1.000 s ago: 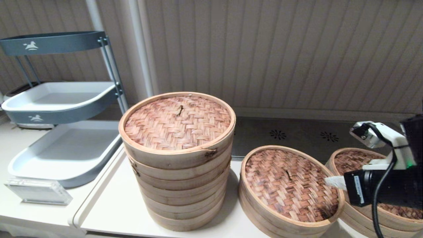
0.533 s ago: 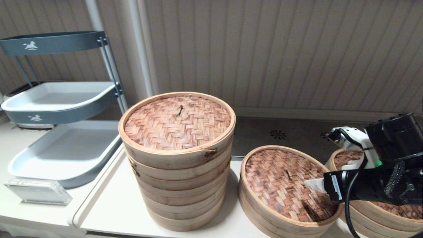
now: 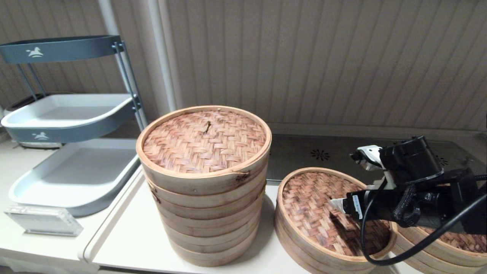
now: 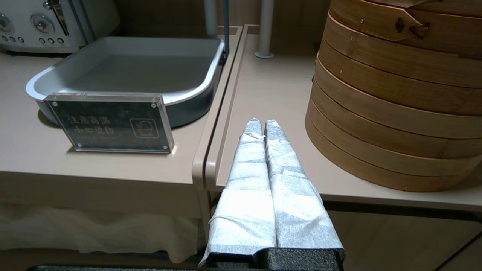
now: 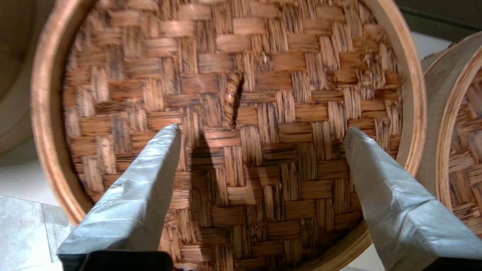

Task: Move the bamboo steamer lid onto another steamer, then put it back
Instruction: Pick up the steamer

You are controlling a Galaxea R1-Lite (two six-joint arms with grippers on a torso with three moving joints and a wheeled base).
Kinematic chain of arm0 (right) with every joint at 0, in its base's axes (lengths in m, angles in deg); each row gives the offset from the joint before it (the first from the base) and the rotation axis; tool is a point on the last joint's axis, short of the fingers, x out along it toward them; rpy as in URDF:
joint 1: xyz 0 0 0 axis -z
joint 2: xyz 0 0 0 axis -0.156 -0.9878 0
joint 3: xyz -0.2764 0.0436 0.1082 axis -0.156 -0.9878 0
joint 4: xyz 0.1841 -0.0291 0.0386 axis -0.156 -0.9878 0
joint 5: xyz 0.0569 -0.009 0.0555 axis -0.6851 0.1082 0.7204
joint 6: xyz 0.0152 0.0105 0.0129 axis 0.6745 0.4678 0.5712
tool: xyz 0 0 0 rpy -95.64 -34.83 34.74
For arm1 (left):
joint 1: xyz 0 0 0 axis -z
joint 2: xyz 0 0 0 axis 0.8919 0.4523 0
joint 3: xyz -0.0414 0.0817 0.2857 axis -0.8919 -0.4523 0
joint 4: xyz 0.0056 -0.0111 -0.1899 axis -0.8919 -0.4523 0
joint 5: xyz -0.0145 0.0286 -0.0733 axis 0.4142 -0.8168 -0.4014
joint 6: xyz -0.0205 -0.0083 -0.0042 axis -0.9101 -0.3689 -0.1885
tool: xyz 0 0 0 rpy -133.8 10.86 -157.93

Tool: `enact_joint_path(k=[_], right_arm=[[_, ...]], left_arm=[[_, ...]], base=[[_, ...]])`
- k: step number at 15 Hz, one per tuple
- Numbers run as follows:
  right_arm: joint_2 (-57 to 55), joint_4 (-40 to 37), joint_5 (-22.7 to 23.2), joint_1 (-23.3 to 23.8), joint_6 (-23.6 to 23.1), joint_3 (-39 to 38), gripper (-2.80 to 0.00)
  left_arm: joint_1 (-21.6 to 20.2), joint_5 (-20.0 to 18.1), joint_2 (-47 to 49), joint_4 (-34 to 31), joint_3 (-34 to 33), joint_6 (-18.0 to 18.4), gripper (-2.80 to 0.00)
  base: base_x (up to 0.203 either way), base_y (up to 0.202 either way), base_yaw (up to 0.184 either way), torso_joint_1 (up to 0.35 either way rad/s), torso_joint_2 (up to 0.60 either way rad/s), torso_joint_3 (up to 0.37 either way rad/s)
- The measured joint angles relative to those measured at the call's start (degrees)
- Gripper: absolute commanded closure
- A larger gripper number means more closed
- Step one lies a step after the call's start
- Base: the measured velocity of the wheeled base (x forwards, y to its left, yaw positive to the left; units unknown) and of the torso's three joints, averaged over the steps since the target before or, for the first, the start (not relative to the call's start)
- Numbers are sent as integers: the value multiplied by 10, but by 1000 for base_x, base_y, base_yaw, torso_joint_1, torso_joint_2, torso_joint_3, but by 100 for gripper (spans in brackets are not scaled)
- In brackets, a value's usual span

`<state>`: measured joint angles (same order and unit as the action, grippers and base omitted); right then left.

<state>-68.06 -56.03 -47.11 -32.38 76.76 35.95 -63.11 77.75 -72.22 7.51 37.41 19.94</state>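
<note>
Setting: a pale bench (image 3: 125, 232) stands before a ribbed beige wall; all places below are given relative to the tall stack of steamers (image 3: 205, 182) on it.
Right pincer (image 5: 260, 135): over the low steamer just right of the tall stack, its wrapped fingers (image 5: 150, 177) spread wide apart, gripping nothing, one on each side of the lid's centre.
Bamboo steamer lid (image 3: 315, 213): sits flat on the low steamer just right of the tall stack, dark-brown weave, pale hoop rim; its small dark knot (image 5: 231, 98) lies just ahead of the fingertips, between their lines.
Contact: whether the fingertips touch the weave cannot be told; their shadow falls on it.
Far steamer (image 3: 449, 243): further right of the tall stack, just beside the lidded one, also topped with brown weave, partly hidden by the right arm.
Left pincer (image 4: 260, 122): at the bench's front edge, down-left of the tall stack's base, its wrapped fingers pressed together, holding nothing.
Grey trays (image 3: 76, 175): on a rack, left of the tall stack.
Clear sign plate (image 4: 109, 122): before the lower tray, left of the tall stack.
</note>
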Motion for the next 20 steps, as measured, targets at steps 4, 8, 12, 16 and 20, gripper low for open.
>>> enact_joint_path(k=[4,8,12,16,20], right_arm=[[-27,2,-7,-5,3,2,-280],[-49,35,-7,-5,10,4,-280],[-64,37,-7,-4,10,9,-280],[-78,39,-8,-2,10,12,-280],[-90,40,-6,2,11,23,0]], left_arm=[[0,0,0,0,0,0,0],[0,0,0,0,0,0,0],[0,0,0,0,0,0,0],[0,0,0,0,0,0,0],[0,0,0,0,0,0,0]], base=[[0,0,0,0,0,0],[0,0,0,0,0,0],[0,0,0,0,0,0],[0,0,0,0,0,0],[0,0,0,0,0,0]])
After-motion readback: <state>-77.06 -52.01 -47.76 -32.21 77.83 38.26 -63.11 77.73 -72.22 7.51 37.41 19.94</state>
